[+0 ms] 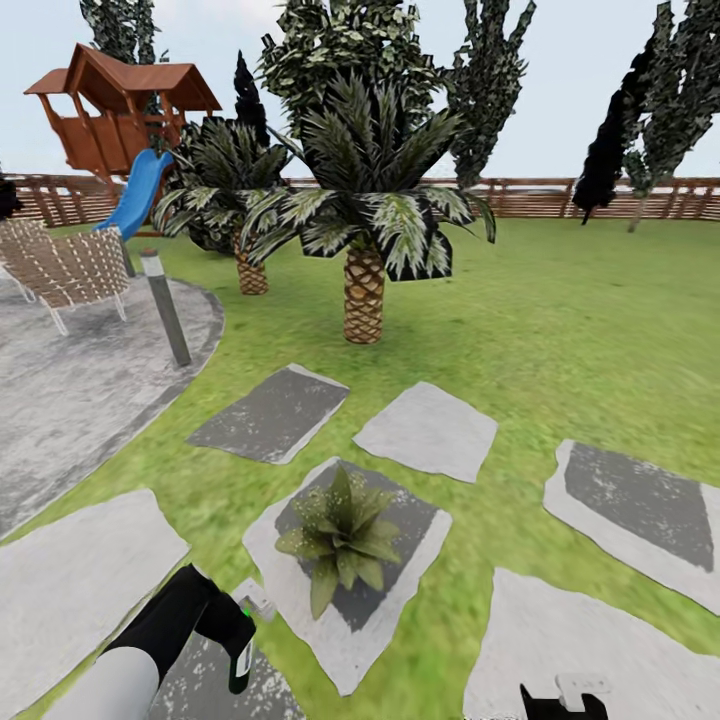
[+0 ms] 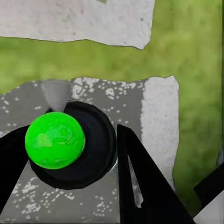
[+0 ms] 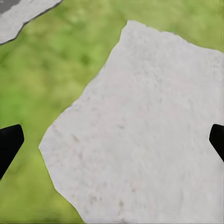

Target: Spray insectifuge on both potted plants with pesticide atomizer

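The left gripper [image 2: 70, 158] is closed on the atomizer [image 2: 58, 140], black fingers [image 2: 144, 186] pressing either side of its dark body, seen end-on with a bright green round face and a pale grey nozzle tip at its edge. In the head view that gripper [image 1: 235, 640] sits at about 7 o'clock, the arm running in from the bottom-left corner, with the atomizer's white head [image 1: 258, 603] showing beside it. It hangs over a speckled grey stone [image 2: 154, 121] with grass around.

The right gripper [image 3: 112, 140] is wide open and empty, its black tips [image 3: 9, 142] at the picture's edges over a pale stone [image 3: 140, 130] on grass. In the head view it [image 1: 565, 700] shows at about 5 o'clock at the lower edge.

One potted plant [image 1: 340, 535] stands on a stone [image 1: 300, 590] just below centre, near the left gripper at its 2 o'clock. Further out lie more stepping stones [image 1: 430, 430] on the lawn [image 1: 560, 330], then two palms [image 1: 365, 220] at 12 o'clock. At 9 to 10 o'clock are the patio [image 1: 70, 390], a post [image 1: 165, 305] and a chair [image 1: 65, 265]; a playhouse with blue slide [image 1: 125, 120] and the fence [image 1: 600, 198] stand behind.
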`<state>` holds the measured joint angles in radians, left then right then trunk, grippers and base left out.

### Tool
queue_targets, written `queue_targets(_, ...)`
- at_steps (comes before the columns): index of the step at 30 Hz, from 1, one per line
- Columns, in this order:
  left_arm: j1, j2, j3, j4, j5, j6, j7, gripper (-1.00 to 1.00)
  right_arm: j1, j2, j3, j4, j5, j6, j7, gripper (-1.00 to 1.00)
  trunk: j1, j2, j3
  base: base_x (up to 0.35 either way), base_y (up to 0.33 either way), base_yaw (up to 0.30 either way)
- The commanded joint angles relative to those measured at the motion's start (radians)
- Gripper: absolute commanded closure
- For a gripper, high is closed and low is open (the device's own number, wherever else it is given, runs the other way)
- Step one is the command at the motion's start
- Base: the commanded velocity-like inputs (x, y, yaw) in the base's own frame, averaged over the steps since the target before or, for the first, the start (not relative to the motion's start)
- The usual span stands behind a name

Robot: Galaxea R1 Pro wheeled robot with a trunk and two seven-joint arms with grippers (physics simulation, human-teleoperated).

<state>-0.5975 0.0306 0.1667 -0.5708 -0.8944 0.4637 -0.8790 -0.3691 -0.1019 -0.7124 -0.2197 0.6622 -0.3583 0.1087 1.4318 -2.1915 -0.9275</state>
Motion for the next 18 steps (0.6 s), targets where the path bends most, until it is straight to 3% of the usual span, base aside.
queue_targets(1,-0.001,-0.002,0.005,-0.001,-0.004,0.007,-0.006,1.00,-0.001,0.000,-0.009,0.000,0.002,-0.004,0.008,-1.00,0.000,-0.001,-0.001,-0.098,-0.222,0.277)
queue_targets(8,-0.001,-0.004,0.006,-0.001,-0.004,0.008,-0.006,1.00,-0.001,0.000,-0.009,0.000,0.002,-0.004,0.008,-1.00,0.000,-0.001,-0.001,-0.017,-0.264,0.255)
queue_targets(18,-0.001,-0.007,0.002,0.001,-0.006,0.009,-0.005,1.00,-0.001,-0.001,-0.009,0.000,0.002,-0.004,0.008,-1.00,0.000,-0.001,-0.001,0.144,-0.253,0.013)
